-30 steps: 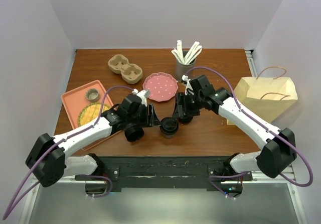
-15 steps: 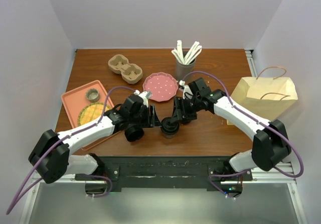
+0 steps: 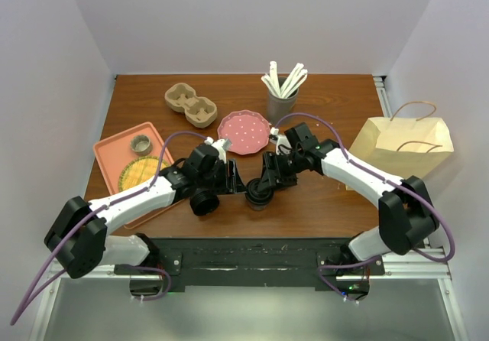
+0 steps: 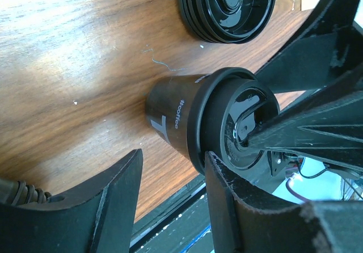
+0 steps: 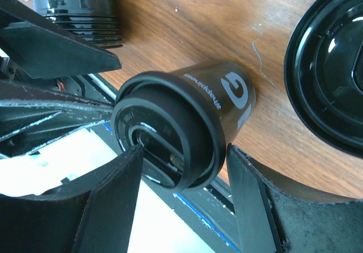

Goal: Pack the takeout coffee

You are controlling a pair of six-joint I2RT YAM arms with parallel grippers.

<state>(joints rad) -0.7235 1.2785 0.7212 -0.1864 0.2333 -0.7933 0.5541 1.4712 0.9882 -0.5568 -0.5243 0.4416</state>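
- The coffee cup [image 3: 257, 193] looked light and squashy; it seemed best held softly round its sides.
- Left gripper [image 4: 173, 156] and right gripper [image 5: 184, 151] stood half-wide by it; I couldn't tell if either held it.

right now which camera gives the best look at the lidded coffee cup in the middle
Right wrist: the lidded cup fills the centre, lid and printed side both clear. Left wrist shows it close too, but the right gripper crosses its lid. The top view shows it small, partly under that gripper.

A brown wooden table [image 3: 344, 89] sits boxed in by plain pale walls [image 3: 252, 20], seemingly evenly lit.
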